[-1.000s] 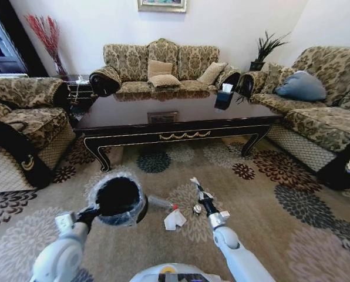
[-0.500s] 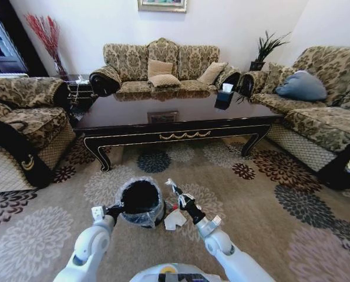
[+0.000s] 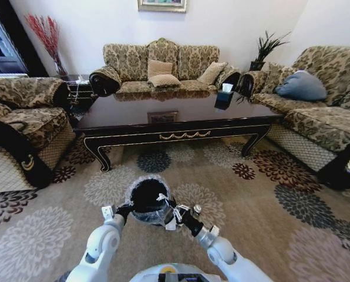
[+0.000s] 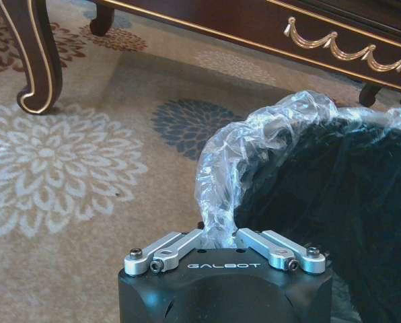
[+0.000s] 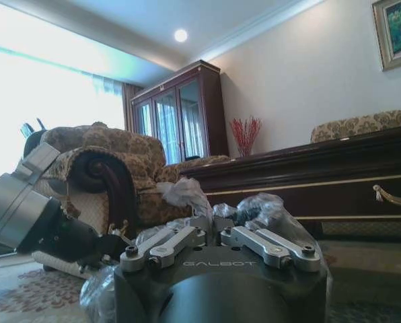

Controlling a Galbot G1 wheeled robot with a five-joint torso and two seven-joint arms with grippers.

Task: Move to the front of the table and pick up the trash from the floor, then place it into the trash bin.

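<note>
You're facing the table (image 3: 181, 120), a long dark wood coffee table w/ sofas on three sides, from the patterned rug in front of it. Both arms meet low and centre in the head view. Your left gripper (image 4: 217, 232) is closed on the rim of the bin (image 3: 147, 197), a small black bin w/ a crinkly clear liner; the left wrist view shows the fingers pinching the liner where it folds over the rim, so the bin is held up off the rug, just in front of you. Your right gripper (image 3: 170, 208) is at the bin's rim on the other side, and a scrap of crumpled white paper (image 5: 185, 192) sits at its fingertips in the right wrist view; the fingers look nearly closed on it, though liner plastic bunched around them makes the hold hard to confirm. Beside the right arm, a small round silvery piece (image 3: 197, 208) lies on the rug, not yet picked up. Risks from here, as a judgement: the left grip is mostly on thin plastic, so the liner could slip or tear and the bin tilt or drop. The right fingers are tangled close to that same plastic, so opening could leave the paper snagged on the liner edge or falling outside the bin, and pulling back could drag the liner w/ it. The two grippers are v. close, so a small misjudged move could knock them together.
</note>
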